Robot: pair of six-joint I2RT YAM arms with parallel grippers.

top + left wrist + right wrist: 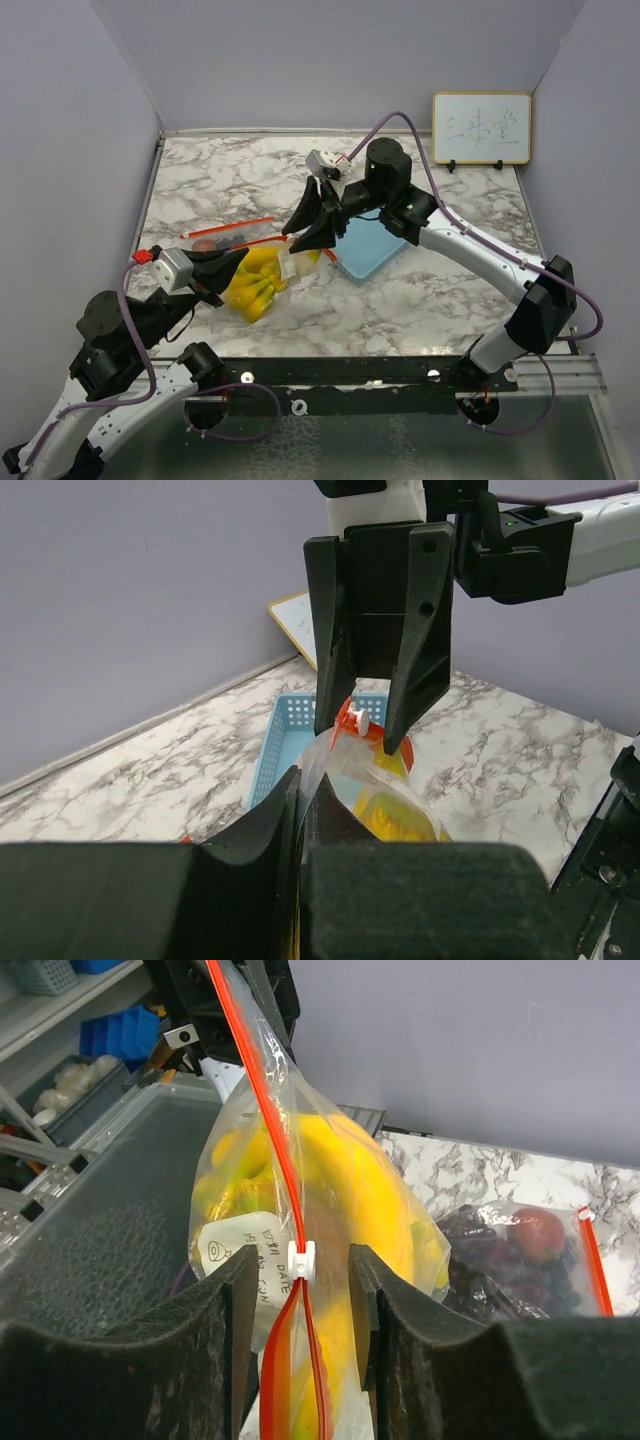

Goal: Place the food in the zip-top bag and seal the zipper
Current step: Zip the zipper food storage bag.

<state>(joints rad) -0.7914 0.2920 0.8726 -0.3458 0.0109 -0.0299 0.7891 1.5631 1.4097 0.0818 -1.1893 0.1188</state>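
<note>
A clear zip-top bag [270,280] with a red zipper holds the yellow bananas [253,288]. My left gripper [236,266] is shut on the bag's clear edge [318,770], with bananas [400,818] just beyond. My right gripper [300,1265] is open, its fingers [385,1290] either side of the white zipper slider [302,1260] without touching it. The zipper is closed past the slider and parted near me. It also shows in the left wrist view [360,735]. A second bag [560,1260] holds dark grapes [480,1255] and a red fruit [540,1232]. No magenta vegetable shows.
The blue mesh basket [372,248] lies right of the bags, under my right arm. A small whiteboard [481,128] stands at the back right. The second bag [215,240] lies just behind my left gripper. Side walls close in the table.
</note>
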